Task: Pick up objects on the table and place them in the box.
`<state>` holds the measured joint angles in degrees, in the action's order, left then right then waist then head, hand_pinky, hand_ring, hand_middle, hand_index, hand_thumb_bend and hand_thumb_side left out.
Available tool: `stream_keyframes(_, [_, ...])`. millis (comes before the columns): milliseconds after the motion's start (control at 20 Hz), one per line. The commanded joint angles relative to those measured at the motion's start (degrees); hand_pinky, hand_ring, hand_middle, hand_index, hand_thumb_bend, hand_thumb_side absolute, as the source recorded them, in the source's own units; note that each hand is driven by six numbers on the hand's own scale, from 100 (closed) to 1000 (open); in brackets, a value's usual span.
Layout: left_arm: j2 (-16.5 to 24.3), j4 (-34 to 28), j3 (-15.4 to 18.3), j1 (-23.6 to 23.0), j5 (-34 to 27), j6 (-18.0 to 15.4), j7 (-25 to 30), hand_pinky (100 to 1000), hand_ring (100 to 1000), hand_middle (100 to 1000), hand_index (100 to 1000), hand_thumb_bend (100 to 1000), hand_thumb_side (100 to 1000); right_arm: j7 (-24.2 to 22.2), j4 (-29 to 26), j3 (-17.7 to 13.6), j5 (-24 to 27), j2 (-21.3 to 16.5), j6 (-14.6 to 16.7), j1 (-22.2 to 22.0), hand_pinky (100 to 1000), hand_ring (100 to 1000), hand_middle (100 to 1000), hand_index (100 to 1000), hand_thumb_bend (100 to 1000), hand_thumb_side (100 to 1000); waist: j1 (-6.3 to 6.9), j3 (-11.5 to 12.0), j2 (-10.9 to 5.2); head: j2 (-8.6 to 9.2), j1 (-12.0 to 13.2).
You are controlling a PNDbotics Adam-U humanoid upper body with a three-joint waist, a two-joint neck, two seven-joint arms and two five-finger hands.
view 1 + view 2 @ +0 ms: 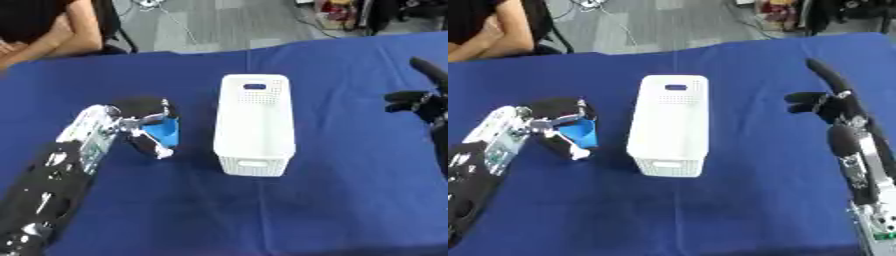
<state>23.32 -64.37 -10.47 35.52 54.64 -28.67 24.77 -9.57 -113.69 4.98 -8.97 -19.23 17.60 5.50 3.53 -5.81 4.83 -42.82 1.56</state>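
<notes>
1. The left hand [144,122] curls its fingers round a blue object [164,133], just left of the box [254,125].
2. The white box stands mid-table on the blue cloth [350,190].
3. The right hand [826,100] hovers right of the box, fingers spread, holding nothing.

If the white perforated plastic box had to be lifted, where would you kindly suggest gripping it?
Grip the white perforated plastic box by the slot handles cut into its two short end walls, coming from above at each end: it stands upright, open-topped, long and narrow.
</notes>
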Motion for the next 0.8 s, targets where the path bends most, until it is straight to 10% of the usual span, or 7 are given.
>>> stream_keyframes(50, [1.02,-0.72,-0.18,0.23,-0.21,0.25,-0.04,100,231,454,535,100,265,0.01,-0.9,-0.15,0.03,-0.4,-0.06,0.39,672,735,985,1000,518,1000,-0.15,0.07,-0.48,0.69,0.09])
stream_keyframes(800, [11.13,-11.12,2.15,7.92,-13.74,3.06,0.77,100,217,443,532,100,272,-0.06,-0.9,-0.14,0.0,-0.85,-0.22,-0.04,672,735,985,1000,517,1000,0.35,0.07,-1.09,0.97,-0.45])
